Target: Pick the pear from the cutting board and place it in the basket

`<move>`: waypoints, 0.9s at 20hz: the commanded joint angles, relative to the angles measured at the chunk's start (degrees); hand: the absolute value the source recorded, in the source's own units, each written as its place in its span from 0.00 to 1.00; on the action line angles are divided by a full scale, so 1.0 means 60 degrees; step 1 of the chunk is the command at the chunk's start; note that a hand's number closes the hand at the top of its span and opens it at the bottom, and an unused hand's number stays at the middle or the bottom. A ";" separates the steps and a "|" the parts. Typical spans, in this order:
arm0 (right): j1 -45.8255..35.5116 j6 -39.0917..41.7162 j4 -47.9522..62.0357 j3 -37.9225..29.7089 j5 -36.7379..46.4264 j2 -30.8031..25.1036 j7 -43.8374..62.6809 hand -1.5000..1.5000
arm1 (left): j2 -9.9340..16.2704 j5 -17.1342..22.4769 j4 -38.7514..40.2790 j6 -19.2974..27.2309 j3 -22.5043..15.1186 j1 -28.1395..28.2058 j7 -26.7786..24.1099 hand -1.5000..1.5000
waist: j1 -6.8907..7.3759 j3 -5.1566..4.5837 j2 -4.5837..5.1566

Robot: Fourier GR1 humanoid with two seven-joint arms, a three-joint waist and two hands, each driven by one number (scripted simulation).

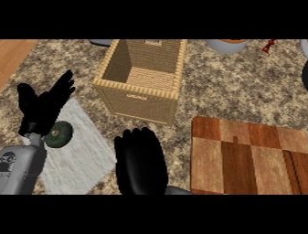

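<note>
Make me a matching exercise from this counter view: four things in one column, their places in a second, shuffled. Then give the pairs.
Things
1. basket
2. cutting board
3. left robot hand
4. right robot hand

Places
A. lower right of the counter, nothing lying on it
B. lower middle, between the grey mat and the board
C. upper middle, standing open-topped
D. left side, raised over the mat beside a dark green round object

Pairs: 1-C, 2-A, 3-D, 4-B
</note>
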 commanded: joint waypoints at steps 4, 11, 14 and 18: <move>-0.2114 0.0224 0.0512 -0.0365 0.0258 0.0006 0.1934 1.00 | -0.0074 -0.0028 0.0101 -0.0020 -0.0085 -0.0295 -0.0003 0.50 | 0.0252 -0.0023 0.0097; -0.4017 0.0826 0.1781 -0.0935 0.0489 0.0003 0.2830 1.00 | -0.0176 -0.0153 0.0179 0.0057 -0.0226 -0.0596 0.0084 0.50 | 0.0372 -0.0022 0.0167; -0.4961 0.1063 0.2268 -0.1455 0.0268 0.0002 0.3142 1.00 | -0.0131 -0.0140 0.0267 -0.0041 -0.0217 -0.0504 -0.0013 0.50 | 0.0491 -0.0025 0.0201; -0.5853 0.1207 0.2982 -0.1624 -0.0383 0.0002 0.3318 1.00 | -0.0281 -0.0235 0.0419 0.0047 -0.0328 -0.0808 0.0003 0.50 | 0.0508 -0.0017 0.0322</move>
